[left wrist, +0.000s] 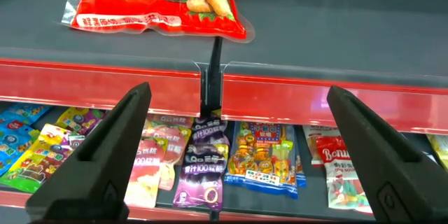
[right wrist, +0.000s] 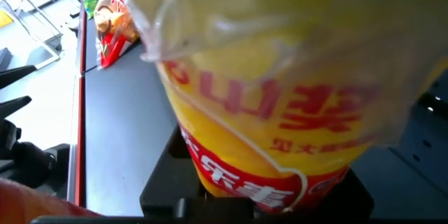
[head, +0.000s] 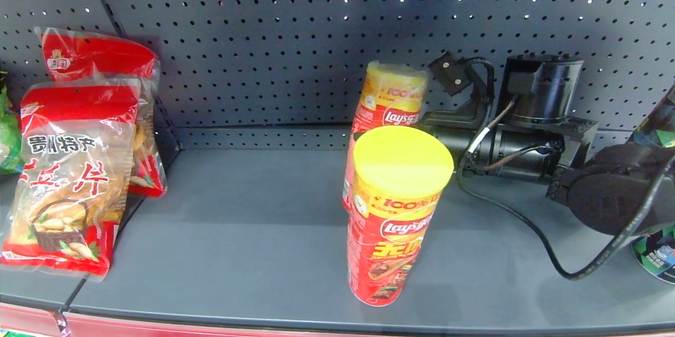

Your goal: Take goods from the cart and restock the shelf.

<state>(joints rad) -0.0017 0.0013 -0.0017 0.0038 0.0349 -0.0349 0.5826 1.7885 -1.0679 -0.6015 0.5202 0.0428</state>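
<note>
On the shelf (head: 253,231), right end effector (head: 433,125) clasps rear lidded can (head: 390,95)

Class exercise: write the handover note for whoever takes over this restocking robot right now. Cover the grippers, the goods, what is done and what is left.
Left gripper: jaws open, empty, in front of the shelf, near its red front edge.
Right gripper: jaws shut on the rear chip canister near the back of the shelf; its base is hidden, so I cannot tell if it is set down.
Front chip canister: upright on the shelf, free.
Done: one canister shelved.
Left: probably set down and release the rear one, then fetch more.
</note>
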